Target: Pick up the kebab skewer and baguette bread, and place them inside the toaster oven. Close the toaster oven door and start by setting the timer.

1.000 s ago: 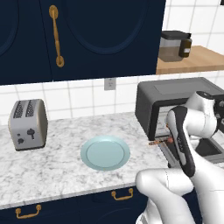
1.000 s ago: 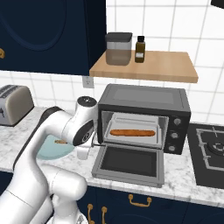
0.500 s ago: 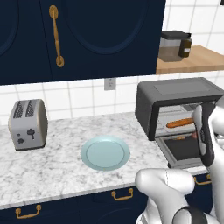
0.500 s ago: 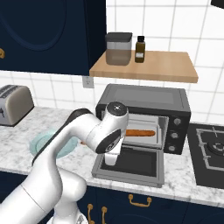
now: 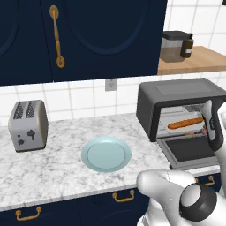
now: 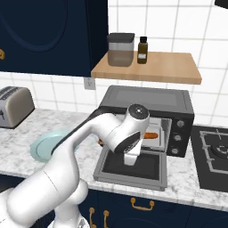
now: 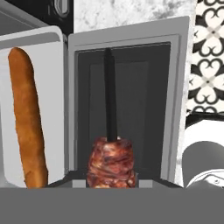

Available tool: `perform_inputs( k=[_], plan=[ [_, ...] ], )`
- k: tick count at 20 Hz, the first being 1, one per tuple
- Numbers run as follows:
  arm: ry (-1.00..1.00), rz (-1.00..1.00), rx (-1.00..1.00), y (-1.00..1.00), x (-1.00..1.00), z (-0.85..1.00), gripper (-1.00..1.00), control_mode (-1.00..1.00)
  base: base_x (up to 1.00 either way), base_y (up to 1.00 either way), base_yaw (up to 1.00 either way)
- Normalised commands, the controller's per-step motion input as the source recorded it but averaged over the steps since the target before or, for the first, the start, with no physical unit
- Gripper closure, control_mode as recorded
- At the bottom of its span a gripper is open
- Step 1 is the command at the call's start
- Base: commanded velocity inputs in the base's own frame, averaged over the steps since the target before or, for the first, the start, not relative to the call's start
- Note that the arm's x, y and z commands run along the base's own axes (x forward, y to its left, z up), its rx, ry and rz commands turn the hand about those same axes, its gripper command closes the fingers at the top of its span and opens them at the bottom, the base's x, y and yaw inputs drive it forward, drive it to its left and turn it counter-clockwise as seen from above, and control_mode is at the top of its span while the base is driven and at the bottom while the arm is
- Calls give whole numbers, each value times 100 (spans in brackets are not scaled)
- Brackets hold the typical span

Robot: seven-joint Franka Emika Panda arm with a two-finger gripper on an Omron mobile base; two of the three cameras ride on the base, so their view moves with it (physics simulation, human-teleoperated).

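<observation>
The dark grey toaster oven [image 5: 176, 93] [image 6: 147, 95] stands open, its door [image 5: 190, 151] [image 6: 132, 172] [image 7: 131, 109] folded down flat. The golden baguette bread [image 5: 185, 122] [image 6: 152, 135] [image 7: 27, 118] lies inside on the tray. My gripper [image 5: 217, 142] [image 6: 130, 160] hangs just above the open door, in front of the cavity. It is shut on the kebab skewer [image 7: 111, 162]: a reddish-brown meat chunk sits right at my hand, and the stick runs forward over the door glass. My fingertips are hidden.
A pale blue plate [image 5: 106, 154] [image 6: 44, 144] lies on the marble counter left of the oven, and a silver toaster [image 5: 28, 123] stands further left. A black stove [image 6: 213, 153] sits right of the oven. A wooden shelf [image 6: 147, 67] above holds a jar and bottle.
My arm has swung right from beside the plate to above the open oven door, carrying the skewer. The baguette has stayed on the tray.
</observation>
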Motion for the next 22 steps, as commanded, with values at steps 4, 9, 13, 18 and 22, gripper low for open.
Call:
perform_inputs(
  k=[4,9,13,18,22],
  plan=[
    [0,0,0,-17,72,0,100,-100,0,0,0],
    [6,0,0,-10,44,0,100,-100,0,0,0],
    [10,0,0,-7,39,-1,100,-100,0,0,0],
    [1,0,0,-17,35,-19,100,-100,0,0,0],
    [0,0,-4,-8,31,-24,100,-100,0,0,0]
  ],
)
